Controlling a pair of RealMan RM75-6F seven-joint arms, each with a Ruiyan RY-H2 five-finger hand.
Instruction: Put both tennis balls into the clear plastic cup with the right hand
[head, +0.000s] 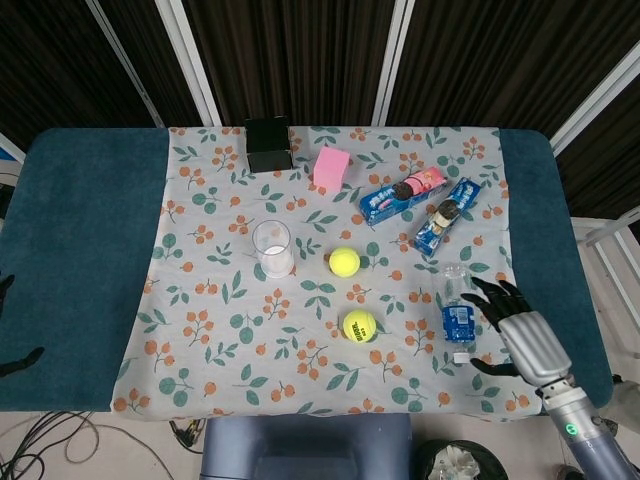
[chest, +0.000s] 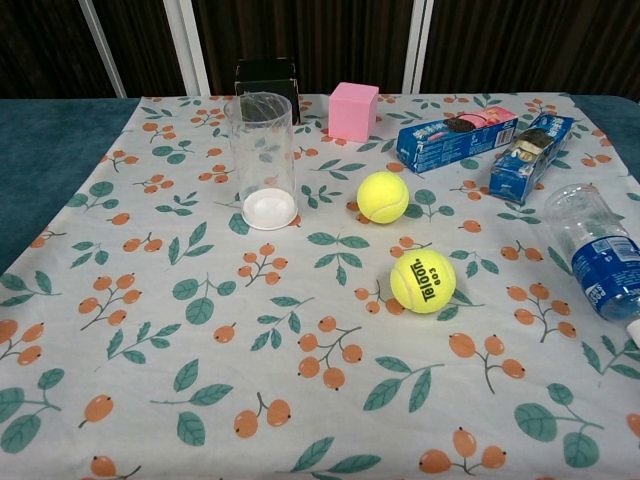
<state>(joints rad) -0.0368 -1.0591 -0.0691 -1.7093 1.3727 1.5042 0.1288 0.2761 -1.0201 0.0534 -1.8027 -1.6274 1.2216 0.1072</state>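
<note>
Two yellow tennis balls lie on the floral cloth: the far tennis ball (head: 344, 261) (chest: 382, 196) and the near tennis ball (head: 359, 325) (chest: 422, 281), printed with dark letters. The clear plastic cup (head: 272, 249) (chest: 264, 160) stands upright to their left, with a white bottom. My right hand (head: 520, 335) hovers open over the cloth's right edge, fingers spread, just right of the lying bottle and well right of the balls. It holds nothing. Only dark fingertips of my left hand (head: 8, 325) show at the head view's left edge. The chest view shows neither hand.
A water bottle (head: 457, 312) (chest: 597, 258) lies on its side near the right hand. Two blue cookie packs (head: 402, 193) (head: 447, 214) lie at the back right. A pink cube (head: 331, 166) and a black box (head: 268, 144) stand at the back.
</note>
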